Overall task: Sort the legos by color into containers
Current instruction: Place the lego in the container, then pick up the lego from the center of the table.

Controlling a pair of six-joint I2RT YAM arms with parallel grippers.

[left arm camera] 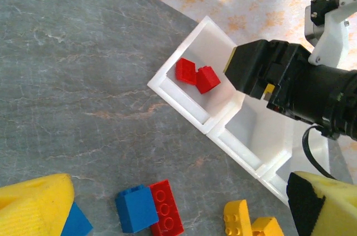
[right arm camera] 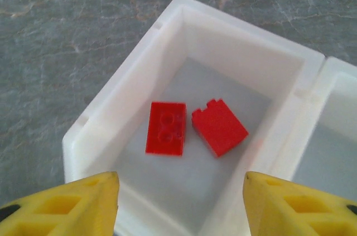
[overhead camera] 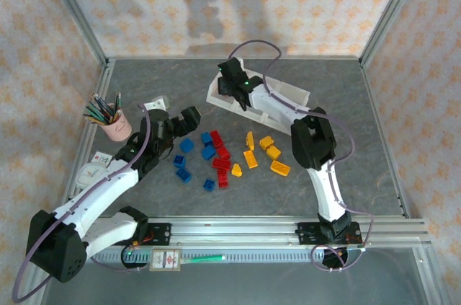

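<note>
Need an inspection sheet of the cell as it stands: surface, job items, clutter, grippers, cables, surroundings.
Surface: grey marbled table, no spills seen.
Job's things: white tray at the far side, two red bricks in its end compartment; loose mid-table: blue group, red group, yellow-orange group.
Clutter: pink pencil cup at the left; white round item near it, cannot tell what.
Grippers: right gripper over the red compartment, open, empty; left gripper by the blue group, open, empty.
Cables: purple cable arches above the tray.
Surroundings: patterned walls, metal frame posts.
</note>
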